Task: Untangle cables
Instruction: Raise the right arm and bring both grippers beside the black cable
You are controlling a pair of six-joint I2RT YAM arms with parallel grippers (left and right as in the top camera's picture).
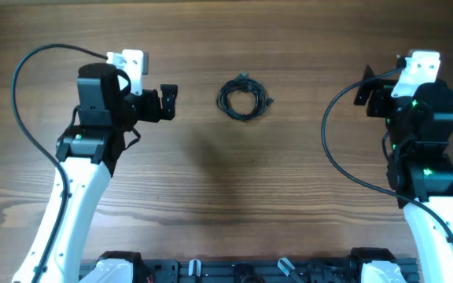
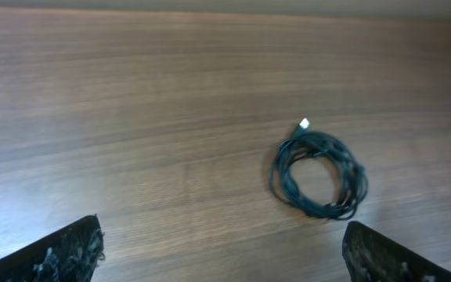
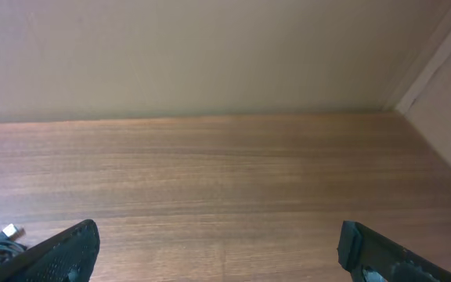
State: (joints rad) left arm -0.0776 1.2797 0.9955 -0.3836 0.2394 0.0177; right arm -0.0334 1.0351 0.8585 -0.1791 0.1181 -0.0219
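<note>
cables (image 1: 244,98), small black coil, on table

My left arm (image 1: 73,192) comes up from the lower left of the overhead frame. My left gripper (image 1: 171,102) points toward the middle, jaws spread wide and holding nothing. My right arm (image 1: 439,224) comes up from the lower right. My right gripper (image 1: 366,86) sits upper right, turned leftward, jaws equally wide and bare.
</note>
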